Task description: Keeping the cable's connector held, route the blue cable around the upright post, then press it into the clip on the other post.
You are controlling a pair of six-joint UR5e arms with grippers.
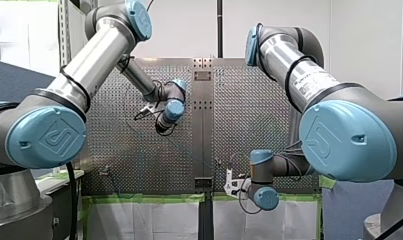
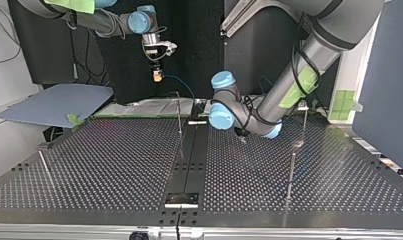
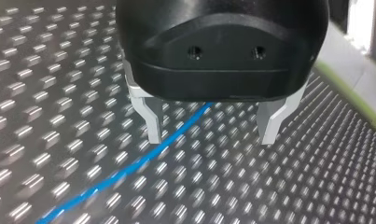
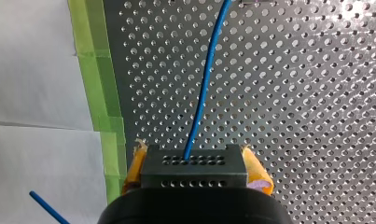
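Though loose, blue cable between fingers.

The front view looks from behind both arms, well back, over the whole perforated counter, and the top view faces them high from the counter's opposite edge, so both share its surface. Each wrist view sits close, looking along my left pincer or my right pincer at the counter, both catching the blue cable.
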